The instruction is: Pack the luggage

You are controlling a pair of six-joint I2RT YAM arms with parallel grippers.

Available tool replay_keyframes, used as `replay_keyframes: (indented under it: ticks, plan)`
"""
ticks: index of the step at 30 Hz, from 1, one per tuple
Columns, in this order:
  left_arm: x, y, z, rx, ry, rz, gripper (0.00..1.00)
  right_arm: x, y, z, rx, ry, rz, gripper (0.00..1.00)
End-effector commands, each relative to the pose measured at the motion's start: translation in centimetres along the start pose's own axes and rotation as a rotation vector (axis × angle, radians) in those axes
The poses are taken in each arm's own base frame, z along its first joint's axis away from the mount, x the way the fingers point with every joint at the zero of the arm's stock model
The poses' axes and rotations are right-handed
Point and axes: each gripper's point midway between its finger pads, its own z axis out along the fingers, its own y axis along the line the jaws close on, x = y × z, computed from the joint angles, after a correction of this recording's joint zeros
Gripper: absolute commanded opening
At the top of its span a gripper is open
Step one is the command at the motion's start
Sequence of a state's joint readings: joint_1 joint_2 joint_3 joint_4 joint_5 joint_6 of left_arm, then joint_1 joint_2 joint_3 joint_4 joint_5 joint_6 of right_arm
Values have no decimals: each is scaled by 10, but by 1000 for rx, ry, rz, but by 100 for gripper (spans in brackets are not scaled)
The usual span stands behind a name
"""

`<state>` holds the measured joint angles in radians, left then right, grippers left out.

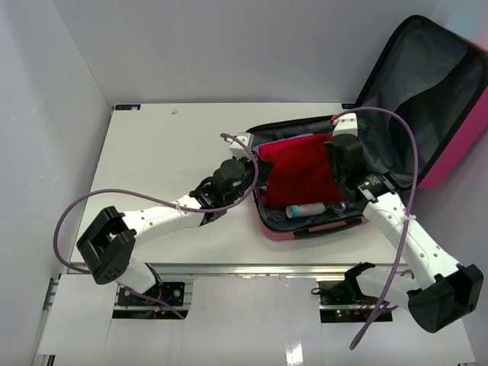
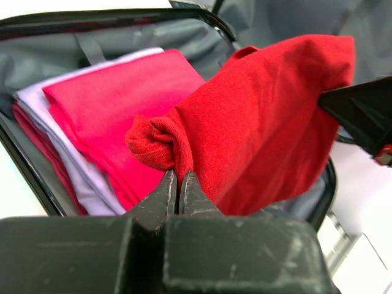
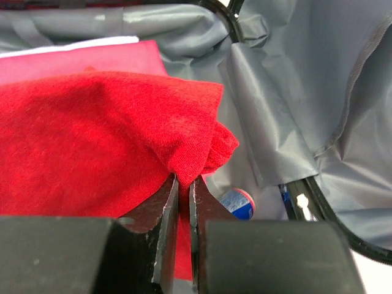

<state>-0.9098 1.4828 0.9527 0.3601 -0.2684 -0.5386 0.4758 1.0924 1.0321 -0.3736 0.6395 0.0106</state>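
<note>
- The luggage (image 1: 309, 230) lies open on the right part of the table (image 1: 168, 152), and its lid (image 1: 431, 88) leans back to the right with the grey lining showing
- Inside I see a folded pink cloth (image 2: 116, 104) lying on a pale lilac one (image 2: 37, 98), towards the far side of the open half
- A tube with a teal end (image 1: 309, 209) lies along the near wall, inside the luggage
- A red cloth (image 1: 293, 175) hangs spread over the open half, above the folded stack, held at both ends
- My left gripper (image 2: 177, 188) is pinched tight, with the jaws nearly meeting on a bunched corner of the red cloth
- My right gripper (image 3: 182, 187) is clamped the same way on the opposite corner, at the lid side
</note>
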Motion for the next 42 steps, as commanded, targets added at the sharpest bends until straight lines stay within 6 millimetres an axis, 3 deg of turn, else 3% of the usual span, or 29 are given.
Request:
replay_keyframes:
  ticks: [1,9,13,22,28,30,34,38,42]
  plan:
    - [-28,-5,12,-13,-128,19,0,-35,-10,15,-4,-107,61,8]
    - [-23,18,33,-100,-219,36,0,-28,4,51,-69,-106,88,8]
    - [-18,27,44,-138,-239,71,0,-15,13,71,-75,-85,77,8]
    - [-28,59,51,-226,-353,81,0,-13,23,113,-96,-35,72,9]
    - [-19,70,71,-247,-333,112,2,-13,26,136,-90,-23,75,15]
    - [-14,73,72,-250,-327,122,17,-14,26,142,-86,-18,77,19]
    - [-7,86,73,-303,-323,141,40,-18,26,153,-103,-16,92,40]
    - [-11,88,75,-330,-325,165,48,-30,25,161,-106,-2,94,55]
    - [-25,87,70,-353,-342,184,57,-30,20,159,-87,21,90,58]
